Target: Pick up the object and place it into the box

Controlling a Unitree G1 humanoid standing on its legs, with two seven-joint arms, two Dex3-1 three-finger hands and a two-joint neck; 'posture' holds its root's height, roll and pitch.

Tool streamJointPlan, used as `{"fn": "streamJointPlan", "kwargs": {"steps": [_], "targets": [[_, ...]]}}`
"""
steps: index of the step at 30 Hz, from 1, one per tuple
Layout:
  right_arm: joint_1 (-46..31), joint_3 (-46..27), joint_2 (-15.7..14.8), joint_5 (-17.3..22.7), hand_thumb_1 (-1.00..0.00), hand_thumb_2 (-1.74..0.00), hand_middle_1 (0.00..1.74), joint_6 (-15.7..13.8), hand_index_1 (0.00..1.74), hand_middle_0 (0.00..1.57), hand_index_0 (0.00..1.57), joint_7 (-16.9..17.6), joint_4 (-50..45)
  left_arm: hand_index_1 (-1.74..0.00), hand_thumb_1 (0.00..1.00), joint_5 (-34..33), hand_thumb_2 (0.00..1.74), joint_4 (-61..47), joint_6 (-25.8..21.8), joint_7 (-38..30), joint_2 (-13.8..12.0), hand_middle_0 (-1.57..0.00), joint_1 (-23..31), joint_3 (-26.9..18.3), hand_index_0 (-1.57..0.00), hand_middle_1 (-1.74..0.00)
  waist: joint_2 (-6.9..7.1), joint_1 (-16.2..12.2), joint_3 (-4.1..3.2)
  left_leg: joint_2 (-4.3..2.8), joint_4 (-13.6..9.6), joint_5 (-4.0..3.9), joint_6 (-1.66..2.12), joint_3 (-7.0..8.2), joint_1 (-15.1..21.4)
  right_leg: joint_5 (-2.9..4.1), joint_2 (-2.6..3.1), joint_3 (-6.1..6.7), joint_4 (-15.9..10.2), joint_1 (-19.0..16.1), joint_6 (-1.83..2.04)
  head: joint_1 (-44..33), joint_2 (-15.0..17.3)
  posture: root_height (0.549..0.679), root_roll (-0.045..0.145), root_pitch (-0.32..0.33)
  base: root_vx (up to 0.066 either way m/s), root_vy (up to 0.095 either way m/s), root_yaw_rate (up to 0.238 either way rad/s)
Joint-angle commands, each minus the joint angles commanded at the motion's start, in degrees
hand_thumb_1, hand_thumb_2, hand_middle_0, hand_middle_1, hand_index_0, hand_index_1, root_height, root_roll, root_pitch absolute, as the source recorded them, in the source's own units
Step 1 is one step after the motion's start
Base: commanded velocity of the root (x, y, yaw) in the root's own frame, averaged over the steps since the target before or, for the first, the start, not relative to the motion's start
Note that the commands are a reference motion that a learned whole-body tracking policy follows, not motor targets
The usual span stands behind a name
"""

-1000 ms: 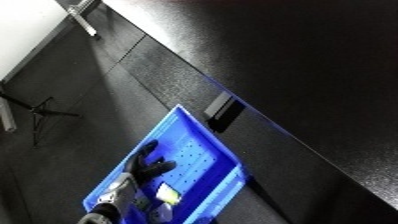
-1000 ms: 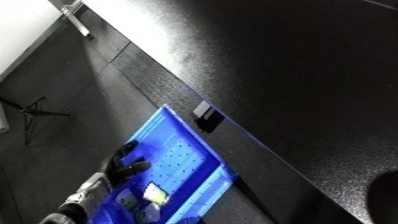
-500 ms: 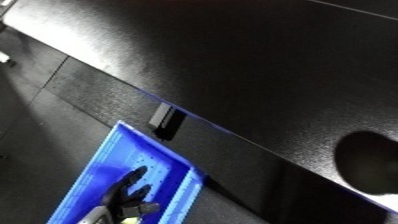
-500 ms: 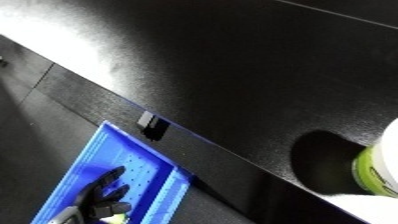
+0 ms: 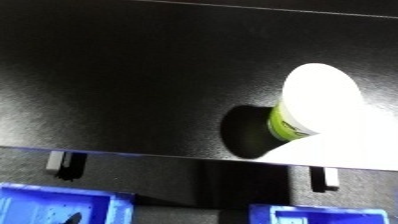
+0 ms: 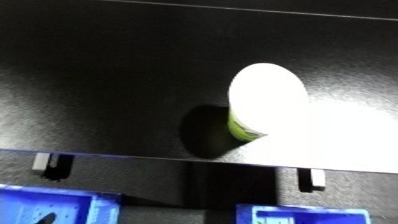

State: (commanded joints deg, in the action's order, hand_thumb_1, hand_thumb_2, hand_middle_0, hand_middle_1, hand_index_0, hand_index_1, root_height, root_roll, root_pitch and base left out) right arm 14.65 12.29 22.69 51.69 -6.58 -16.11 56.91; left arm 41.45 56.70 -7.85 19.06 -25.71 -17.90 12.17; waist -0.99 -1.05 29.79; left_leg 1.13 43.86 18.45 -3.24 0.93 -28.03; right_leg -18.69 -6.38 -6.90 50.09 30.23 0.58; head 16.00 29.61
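**White-lidded cup stands alone on the black table, no hand touching it**

The object is a cup-like container (image 6: 263, 102) with a bright white top and a yellow-green band around its lower side. It stands on the black table (image 5: 124, 75), a little back from the table's front edge, and throws a dark shadow (image 6: 202, 131) onto the surface to its left. A glaring white patch of light (image 6: 342, 142) spreads over the table from the container's foot out to its right, washing out that part of the surface, so the container's base cannot be made out clearly there.

Below the container, past the table's front edge, two blue bins show along the bottom of both views. One bin (image 5: 62, 206) sits down and to the left of the container; its rim and part of its inner wall are visible, with a dark fingertip of the left hand inside. The second bin (image 5: 324, 214) sits down and slightly to the right of the container, only its upper rim showing. The container is on the table, well apart from both bins and inside neither.

Two small pale brackets are fixed to the table's front face: one (image 5: 56, 162) far to the left below the container, the other (image 5: 329, 177) nearly straight beneath it.

Only a fingertip of the left hand and nothing of the right hand appears in either view, so whether their fingers are spread or curled cannot be told, and nothing touches the container
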Motion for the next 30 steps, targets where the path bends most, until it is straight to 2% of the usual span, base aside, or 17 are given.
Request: {"fn": "streamJointPlan", "kwargs": {"steps": [6, 11, 17, 20, 23, 27, 30], "targets": [[0.4, 0.5, 0.9, -2.9, 0.00, 0.00, 0.00, 0.0, 0.00, 0.00, 0.00, -1.0, -1.8, 0.00, 0.00, 0.3, 0.00, -1.2, 0.4, -1.1, 0.4, 0.00, 1.5, 0.3, 0.00, 0.00, -0.41, -0.6, 0.00, -0.11, 0.5, 0.75, -0.24, 0.47, 0.6, -0.43, 0.35, 0.42, 0.4, -0.4, -0.35, 4.0, 0.6, 0.623, 0.023, 0.027, -0.007, 0.025, -0.133], [0.6, 1.8, 2.3, -5.2, 0.00, 0.00, 0.00, 1.2, 0.00, 0.00, 0.00, -3.0, -6.1, 0.00, 0.00, 0.7, 0.00, -2.5, 1.1, -2.0, 0.2, 0.00, 2.4, 0.4, 0.00, 0.00, -0.55, -1.0, 0.00, -0.17, 0.6, 1.02, -0.17, 0.56, 0.9, -0.59, 0.48, 0.60, 0.3, -0.7, -0.62, 4.7, 5.3, 0.624, 0.026, 0.028, -0.029, 0.008, -0.059], [-1.3, 5.1, 5.0, -7.1, 0.00, 0.00, 0.00, 5.8, 0.00, 0.00, 0.00, -7.5, -16.9, 0.00, 0.00, 1.4, 0.00, -4.7, 1.4, -3.6, -0.5, 0.00, 3.6, 0.7, 0.00, 0.00, -0.15, -1.8, 0.00, -0.29, 0.3, 1.12, -0.11, 0.43, 1.1, -0.78, 0.49, 0.79, -0.1, -1.0, -0.72, 2.9, 10.4, 0.625, 0.031, 0.032, -0.028, -0.002, -0.044], [-2.7, 6.3, 6.7, -8.2, 0.00, 0.00, 0.00, 8.8, 0.00, 0.00, 0.00, -11.1, -22.2, 0.00, 0.00, 1.8, 0.00, -4.1, 1.0, -3.4, -1.2, 0.00, 3.9, 0.0, 0.00, 0.00, 0.34, -2.4, 0.00, -0.59, 0.1, 0.99, 0.05, 0.54, 1.2, -0.72, 0.42, 0.77, -0.4, -1.0, -0.68, 1.6, 12.7, 0.626, 0.032, 0.034, -0.023, 0.004, -0.078], [-4.0, 6.8, 8.4, -8.1, 0.00, 0.00, 0.00, 11.7, 0.00, 0.00, 0.00, -15.6, -26.4, 0.00, 0.00, 2.1, 0.00, -3.0, 0.5, -3.1, -1.7, 0.00, 4.1, -0.6, 0.00, 0.00, 0.85, -2.8, 0.00, -1.02, 0.1, 0.91, 0.29, 0.73, 1.3, -0.75, 0.19, 0.68, -0.6, -1.2, -0.62, 0.4, 13.7, 0.626, 0.033, 0.032, -0.003, 0.003, -0.067], [-5.9, 6.3, 9.7, -5.0, 0.00, 0.00, 0.00, 15.8, 0.00, 0.00, 0.00, -22.5, -33.9, 0.00, 0.00, 2.3, 0.00, -2.1, -0.4, -2.7, -2.3, 0.00, 5.0, -1.5, 0.00, 0.00, 1.44, -3.4, 0.00, -1.55, -0.2, 0.77, 0.66, 1.05, 1.8, -0.86, 0.03, 0.57, -0.7, -1.6, -0.49, -0.7, 13.6, 0.627, 0.033, 0.030, 0.006, -0.005, -0.060], [-6.6, 5.6, 10.7, -2.7, 0.00, 0.00, 0.00, 19.1, 0.00, 0.00, 0.00, -29.3, -39.8, 0.00, 0.00, 2.7, 0.00, -0.7, -1.5, -1.6, -2.5, 0.00, 5.9, -2.0, 0.00, 0.00, 1.71, -3.8, 0.00, -1.86, -0.5, 0.69, 0.93, 1.29, 2.1, -1.04, 0.11, 0.57, -0.8, -1.8, -0.45, -1.8, 13.0, 0.627, 0.033, 0.029, 0.013, 0.009, -0.080]]}}
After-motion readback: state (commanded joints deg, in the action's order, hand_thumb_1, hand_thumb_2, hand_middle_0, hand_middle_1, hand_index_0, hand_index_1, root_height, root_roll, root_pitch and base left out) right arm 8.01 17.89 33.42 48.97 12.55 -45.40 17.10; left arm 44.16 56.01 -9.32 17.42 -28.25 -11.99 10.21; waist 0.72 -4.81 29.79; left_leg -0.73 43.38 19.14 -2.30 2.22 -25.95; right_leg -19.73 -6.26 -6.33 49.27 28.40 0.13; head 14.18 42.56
